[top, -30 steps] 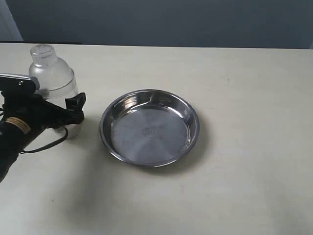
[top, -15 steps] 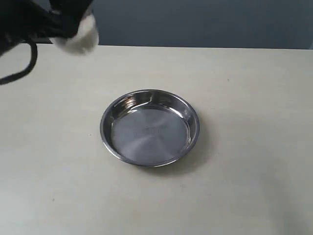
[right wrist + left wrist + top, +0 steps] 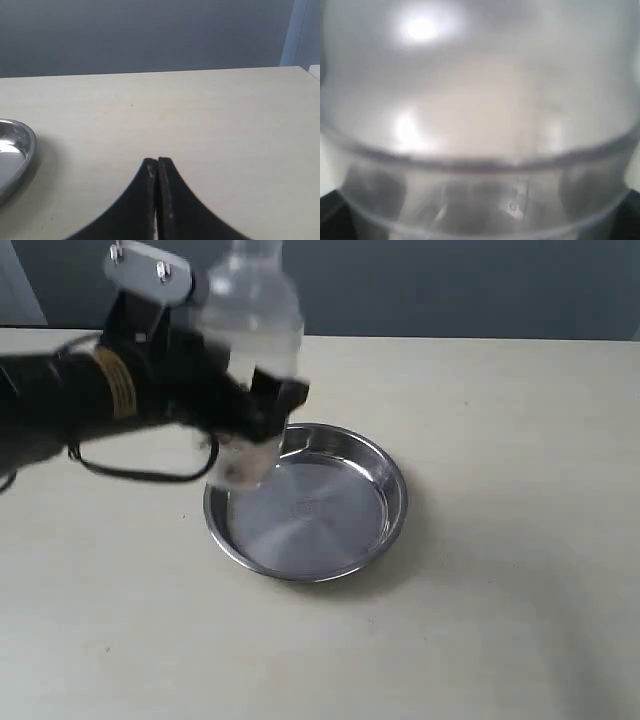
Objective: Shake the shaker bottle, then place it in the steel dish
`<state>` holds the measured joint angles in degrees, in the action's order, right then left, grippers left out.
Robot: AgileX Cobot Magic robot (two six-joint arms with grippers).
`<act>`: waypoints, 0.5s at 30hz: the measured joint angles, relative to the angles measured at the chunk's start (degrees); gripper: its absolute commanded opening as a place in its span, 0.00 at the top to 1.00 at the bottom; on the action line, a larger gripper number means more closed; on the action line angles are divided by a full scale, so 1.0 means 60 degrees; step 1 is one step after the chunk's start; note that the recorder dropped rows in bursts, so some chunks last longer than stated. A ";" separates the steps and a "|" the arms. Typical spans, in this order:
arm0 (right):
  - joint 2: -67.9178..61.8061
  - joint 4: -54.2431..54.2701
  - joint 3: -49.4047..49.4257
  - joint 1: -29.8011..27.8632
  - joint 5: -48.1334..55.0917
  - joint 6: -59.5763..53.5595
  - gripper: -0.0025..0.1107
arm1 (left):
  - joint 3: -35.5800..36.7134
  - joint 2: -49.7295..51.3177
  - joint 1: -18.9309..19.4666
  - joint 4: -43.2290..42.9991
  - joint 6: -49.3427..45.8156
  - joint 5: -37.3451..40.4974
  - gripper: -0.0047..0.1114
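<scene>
- Plastic, clear and frosted: the bottle [image 3: 258, 315] had a domed shoulder and a narrower neck, its outline smeared by blur in the exterior view.
- Up close in the left wrist view its cloudy wall filled almost everything, with a raised ridge running round where the shoulder met the body and soft glare spots on the dome.
- The dish [image 3: 320, 510] was round, shallow, shiny steel, with a flat bottom and a low sloped rim that threw back reflections.
- The table [image 3: 500, 590] was a pale, matte cream surface.
- The left gripper [image 3: 262, 410], black, was clamped round the bottle's middle, its jaws spread as wide as the body and pressed to both sides.
- The bottle stood roughly upright in that grip, its base well above the height of the dish, not touching the steel.
- The right gripper [image 3: 157, 195] was off to the side of the dish, well above bare table, its two dark curved fingers pressed together with only a hairline seam between them and nothing held.
</scene>
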<state>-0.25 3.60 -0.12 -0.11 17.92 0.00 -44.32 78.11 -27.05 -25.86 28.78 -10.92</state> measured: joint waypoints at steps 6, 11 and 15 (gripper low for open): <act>0.0000 0.0000 0.0000 0.0000 0.0018 0.0000 0.98 | 0.0160 0.1298 -0.0240 0.0242 0.0228 -0.0647 0.96; 0.0000 0.0000 0.0000 0.0000 0.0018 0.0000 0.98 | -0.0478 0.0137 -0.0741 -0.0370 0.0334 -0.0439 0.96; 0.0000 0.0000 0.0000 0.0000 0.0001 0.0000 0.98 | -0.0506 0.0384 -0.0857 -0.0318 0.0334 -0.1190 0.96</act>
<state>-0.25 3.60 -0.12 -0.11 17.92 0.00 -47.35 80.41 -32.19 -27.77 30.79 -18.06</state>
